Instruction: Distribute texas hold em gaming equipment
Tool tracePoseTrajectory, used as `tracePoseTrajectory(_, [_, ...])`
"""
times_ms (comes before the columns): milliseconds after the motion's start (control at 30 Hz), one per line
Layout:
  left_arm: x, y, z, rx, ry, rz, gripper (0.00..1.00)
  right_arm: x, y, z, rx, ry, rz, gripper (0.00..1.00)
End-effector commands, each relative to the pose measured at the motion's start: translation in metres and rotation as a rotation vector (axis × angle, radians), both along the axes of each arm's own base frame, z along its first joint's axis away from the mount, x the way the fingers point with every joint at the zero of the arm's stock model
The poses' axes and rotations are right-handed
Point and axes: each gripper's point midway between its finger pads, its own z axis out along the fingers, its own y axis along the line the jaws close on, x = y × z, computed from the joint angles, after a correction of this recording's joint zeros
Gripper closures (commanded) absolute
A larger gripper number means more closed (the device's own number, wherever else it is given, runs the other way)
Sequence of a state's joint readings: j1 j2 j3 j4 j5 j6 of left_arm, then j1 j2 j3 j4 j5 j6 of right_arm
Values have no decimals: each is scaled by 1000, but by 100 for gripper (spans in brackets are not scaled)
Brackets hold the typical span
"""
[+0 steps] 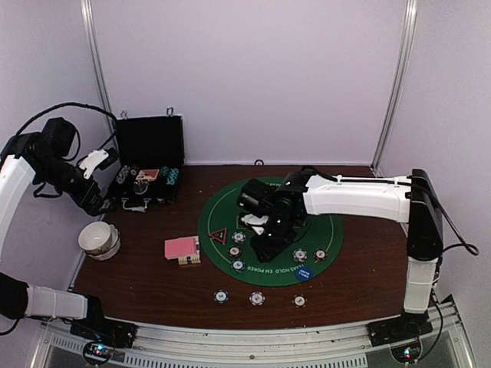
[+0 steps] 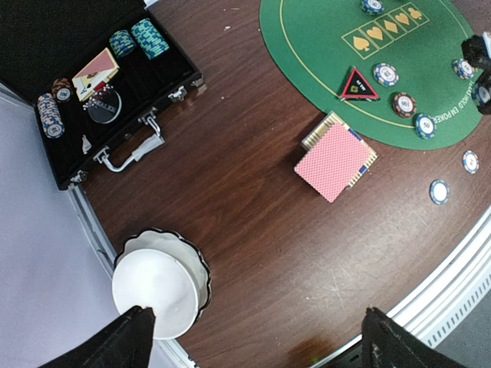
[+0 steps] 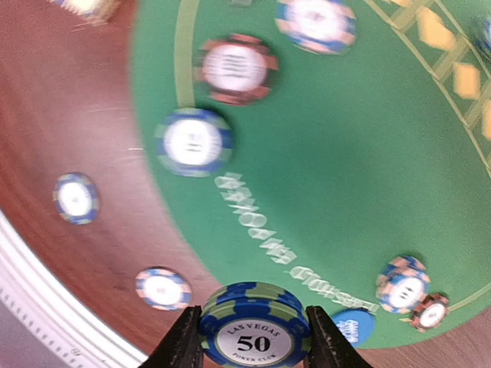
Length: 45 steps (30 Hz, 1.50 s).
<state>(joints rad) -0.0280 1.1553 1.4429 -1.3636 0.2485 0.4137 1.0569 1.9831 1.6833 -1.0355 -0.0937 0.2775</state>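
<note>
**Right tool grips chip stack over poker mat**

The right tool [image 3: 253, 337] is clamped on a short stack [image 3: 253, 322] of teal-edged chips. The top face reads "Las Vegas 50", and the frame cuts off the stack's lower edge. Beyond the tool, blur smears the loose chips [image 3: 193, 142] on the green mat [image 3: 345, 153], and their markings cannot be read. A blue disc [image 3: 349, 326] sits just beside one finger, partly covered by it. Seen from above, the arm's wrist [image 1: 265, 201] hides how the jaws stand.

The left tool [image 2: 257, 312] gapes wide, with only its fingertips in view. A white bowl [image 2: 165, 239] lies just by its left finger. The pink-backed cards [image 2: 335, 157] lie ahead of it. The open black case [image 2: 38, 31] sits ahead and to its left, cropped at the far corner.

The tabletop [image 2: 245, 199] is dark, scuffed brown wood. Pale lilac walls [image 1: 253, 77] close in the scene, and a metal rail [image 1: 253, 341] runs along the near edge.
</note>
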Motion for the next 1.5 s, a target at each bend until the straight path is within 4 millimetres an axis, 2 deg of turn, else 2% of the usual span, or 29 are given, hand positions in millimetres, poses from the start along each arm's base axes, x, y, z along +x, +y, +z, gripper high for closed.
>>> tracePoseTrajectory(0, [-4, -8, -5, -28, 17, -48, 3, 15, -28, -17, -16, -9, -91, 85])
tracePoseTrajectory(400, [-17, -33, -32, -36, 130, -158, 2, 20, -51, -66, -84, 47, -130, 87])
tracePoseTrajectory(667, [-22, -54, -58, 16, 190, -263, 2, 22, -64, -83, -100, 66, -164, 86])
tracePoseTrajectory(800, [-23, -60, -74, 54, 221, -306, 2, 24, -66, -87, -104, 70, -176, 78])
tracePoseTrajectory(867, [-22, -63, -80, 64, 223, -325, 2, 24, -66, -86, -101, 71, -181, 61])
tracePoseTrajectory(1000, [-20, -71, -92, 87, 220, -381, 3, 25, -64, -71, -78, 58, -195, 38])
tracePoseTrajectory(1233, [-9, -87, -122, 142, 261, -454, 2, 35, -50, -9, 47, -11, -228, 3])
tracePoseTrajectory(1467, [3, -105, -153, 191, 273, -554, 2, 41, -41, 50, 212, -77, -289, 0])
